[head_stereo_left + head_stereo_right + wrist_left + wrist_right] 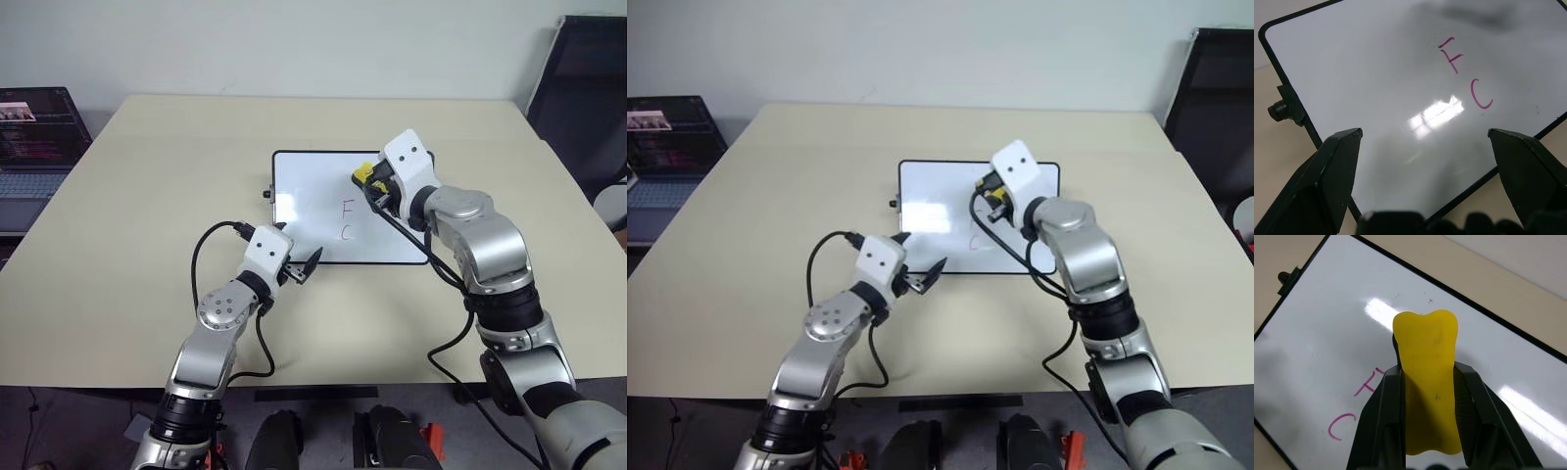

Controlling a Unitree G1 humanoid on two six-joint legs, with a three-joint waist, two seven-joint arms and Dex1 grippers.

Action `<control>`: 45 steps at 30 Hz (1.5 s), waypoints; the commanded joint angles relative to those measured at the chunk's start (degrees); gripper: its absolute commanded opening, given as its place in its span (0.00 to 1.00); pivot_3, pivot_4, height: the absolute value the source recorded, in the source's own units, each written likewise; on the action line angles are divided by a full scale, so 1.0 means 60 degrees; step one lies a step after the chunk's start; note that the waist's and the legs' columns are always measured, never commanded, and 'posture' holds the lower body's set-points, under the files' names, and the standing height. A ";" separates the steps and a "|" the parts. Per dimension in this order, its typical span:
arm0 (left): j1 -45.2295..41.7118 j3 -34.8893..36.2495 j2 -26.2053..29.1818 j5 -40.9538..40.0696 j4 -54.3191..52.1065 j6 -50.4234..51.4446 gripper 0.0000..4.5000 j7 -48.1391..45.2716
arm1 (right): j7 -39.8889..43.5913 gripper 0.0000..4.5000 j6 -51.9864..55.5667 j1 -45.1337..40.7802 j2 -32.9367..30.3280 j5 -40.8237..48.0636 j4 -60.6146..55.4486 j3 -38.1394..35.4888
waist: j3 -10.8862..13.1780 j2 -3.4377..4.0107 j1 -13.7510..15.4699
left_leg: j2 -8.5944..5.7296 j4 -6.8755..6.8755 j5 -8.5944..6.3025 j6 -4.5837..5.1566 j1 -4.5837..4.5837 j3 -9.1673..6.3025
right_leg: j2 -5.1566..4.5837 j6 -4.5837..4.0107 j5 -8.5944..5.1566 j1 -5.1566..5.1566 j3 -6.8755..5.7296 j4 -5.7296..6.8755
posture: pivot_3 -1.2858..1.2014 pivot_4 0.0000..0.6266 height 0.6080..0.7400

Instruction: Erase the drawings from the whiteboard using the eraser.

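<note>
Two letters, F point(347, 207) and C point(345, 233), remain on the board point(304, 196) at frame centre of the left eye view; above them the right gripper point(370, 186) is clamped on the yellow eraser point(362, 172), at the board's upper middle. The left gripper point(306, 266), jaws spread wide with nothing between, sits at the board's lower left edge; whether it touches or pins the frame cannot be told. Right eye view: the arm covers the F, and only a faint mark of the C shows below the gripper. Risk: the board may slide under a wipe if the left gripper is not bracing it. Left wrist view: the fingers point(1327, 166) straddle the near frame edge, letters at upper right, a knob point(1281, 108) at middle left; glare crosses the centre. Right wrist view: the eraser stands centre between both pads and the left jaw hides part of the F; the eraser's dark underside is out of sight, and contact with the board cannot be judged. Risk: a tilted eraser could smear or miss the thin strokes, and the C at lower left may be skipped.
</note>
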 commanded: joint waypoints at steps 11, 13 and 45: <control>-0.0233 0.0008 0.0040 -0.0020 -0.0198 -0.0225 1.00 0.0000 | -0.0248 0.22 -0.2289 -0.0892 0.0039 -0.0529 0.2075 0.0399 | 0.0000 0.0000 0.0009 | 0.0001 0.0000 0.0000 0.0000 0.0000 0.0001 | 0.0000 -0.0001 0.0000 0.0000 0.0001 0.0000 | 0.52 0.24 1.00; -0.0268 0.0058 0.0075 -0.0021 -0.0197 -0.0223 1.00 0.0013 | -0.0222 0.22 -0.2448 -0.0899 -0.0024 -0.0707 0.2328 0.0559 | 0.0000 0.0000 0.0009 | 0.0001 -0.0001 0.0000 0.0000 0.0000 0.0000 | 0.0000 -0.0001 0.0000 0.0001 0.0000 0.0000 | 0.52 0.24 1.00; 0.0001 0.0414 0.0114 0.0013 -0.0664 0.0093 1.00 0.0494 | 0.0880 0.22 -0.3136 0.0982 0.0389 -0.1843 0.2770 0.2193 | -0.0012 -0.0010 -0.0052 | 0.0010 0.0010 0.0012 0.0012 0.0240 0.0011 | 0.0004 -0.0002 -0.0006 0.0227 0.0008 0.0008 | 0.52 0.24 1.00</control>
